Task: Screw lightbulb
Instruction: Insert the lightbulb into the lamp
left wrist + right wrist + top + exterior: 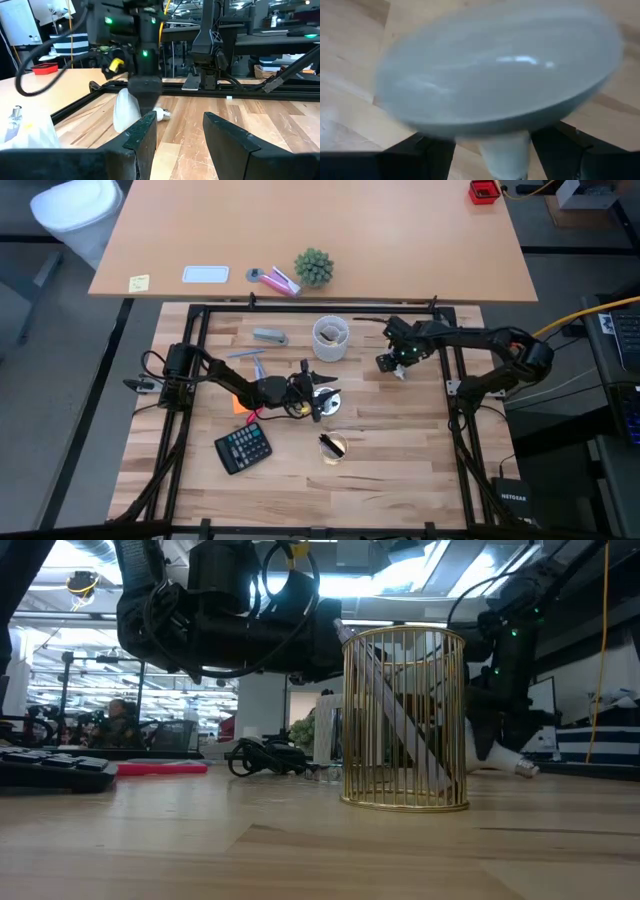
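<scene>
Stretching in from the three o'clock edge of the table [400, 470], elbow folded back, wrist reaching toward ten o'clock: right gripper [396, 366] hovering low over the boards at roughly one o'clock from centre. Lying right under and between its fingers [420, 150], the lightbulb [495, 90] — white dome swelling toward the wrist camera, neck running back between the spread, open fingers, not visibly pinched. Resting on its side on the wood, grey screw base [162, 114] pointing out. Reaching from nine o'clock toward centre, left gripper [177, 135] sitting open and empty, near the gold wire basket [405, 718].
</scene>
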